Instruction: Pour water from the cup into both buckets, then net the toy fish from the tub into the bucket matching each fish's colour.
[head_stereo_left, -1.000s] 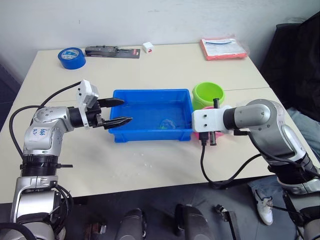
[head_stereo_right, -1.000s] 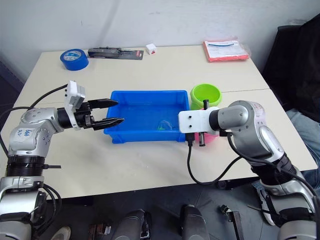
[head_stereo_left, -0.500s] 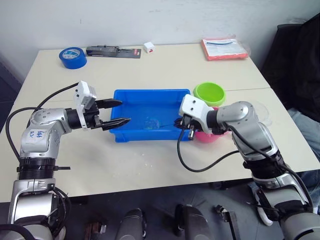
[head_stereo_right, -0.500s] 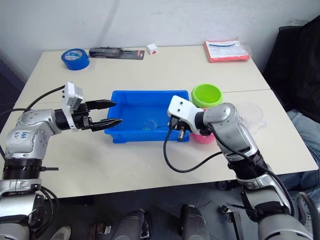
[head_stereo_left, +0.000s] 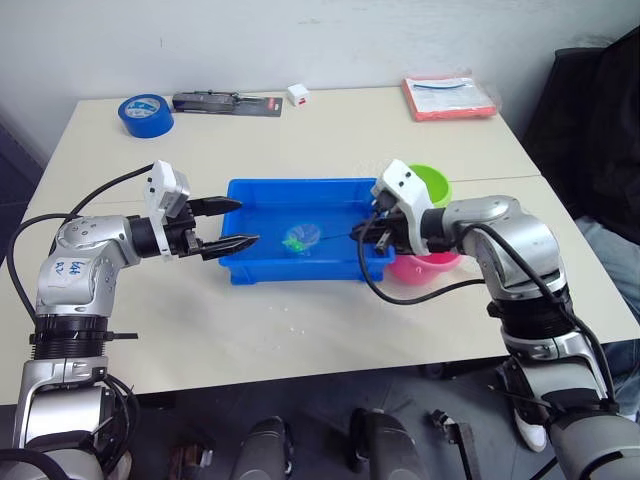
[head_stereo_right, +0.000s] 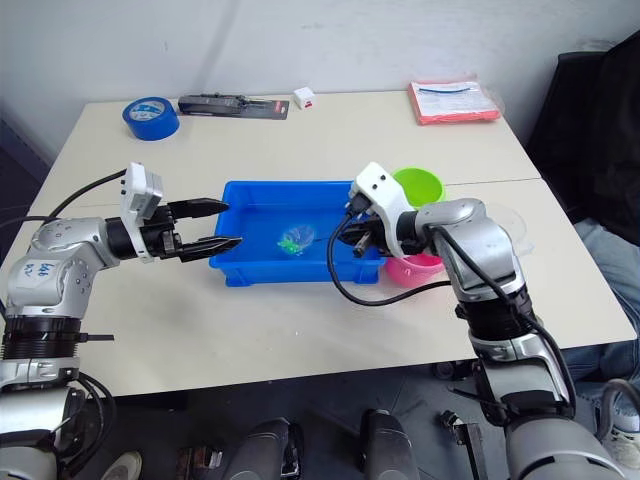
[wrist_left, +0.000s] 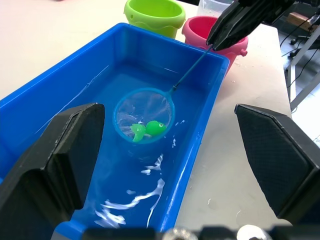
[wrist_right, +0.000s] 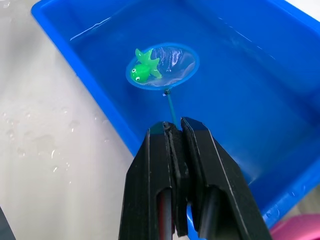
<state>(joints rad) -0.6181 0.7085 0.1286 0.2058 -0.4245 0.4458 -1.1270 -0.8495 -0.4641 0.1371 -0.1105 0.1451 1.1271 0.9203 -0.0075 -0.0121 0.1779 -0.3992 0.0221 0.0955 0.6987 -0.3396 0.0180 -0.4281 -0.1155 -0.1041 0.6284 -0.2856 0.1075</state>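
Netting a green fish over the tub

Gripping the thin blue handle, the right tool (wrist_right: 174, 131) has its fingers pressed tight together on the net (wrist_right: 162, 66), whose blue ring hangs straight out ahead of the fingertips, above the water in the blue tub (head_stereo_left: 262, 190). One green toy fish (wrist_right: 143, 68) lies in the mesh. Just behind that tool sit the pink bucket (head_stereo_left: 425, 268) and, beside it, the lime green bucket (head_stereo_left: 432, 182), both close against the tub's end wall. The left tool (head_stereo_left: 240, 222) hovers at the opposite end of the tub with its fingers spread wide apart and nothing between them. Far across the bench (head_stereo_left: 350, 125) lie a blue tape roll (head_stereo_left: 140, 113) and a red folder (head_stereo_left: 448, 96).
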